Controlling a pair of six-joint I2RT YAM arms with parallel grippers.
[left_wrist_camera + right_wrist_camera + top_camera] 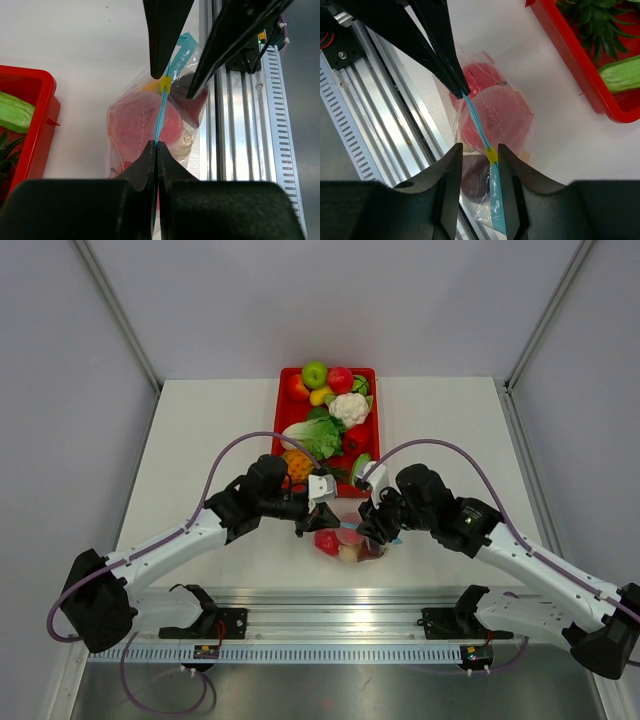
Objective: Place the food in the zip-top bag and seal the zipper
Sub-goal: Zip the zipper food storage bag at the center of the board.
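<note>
Pinched in left pincer (156, 144): thin, slippery zipper (159, 120) of limp, light zip-top bag (117, 117). Probably best gripped at yellow slider (491, 156), inside spread right pincer (480, 148).

zip-top bag (117, 150): clear, crinkly, holds red food (140, 122) | zipper (161, 115): teal, taut along mouth, yellow slider (165, 84)

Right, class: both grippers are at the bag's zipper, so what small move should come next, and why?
Probably close the right gripper on the yellow slider. Its fingers sit either side of it with gaps, while the left gripper already pinches the zipper and the food is inside the zip-top bag.
</note>
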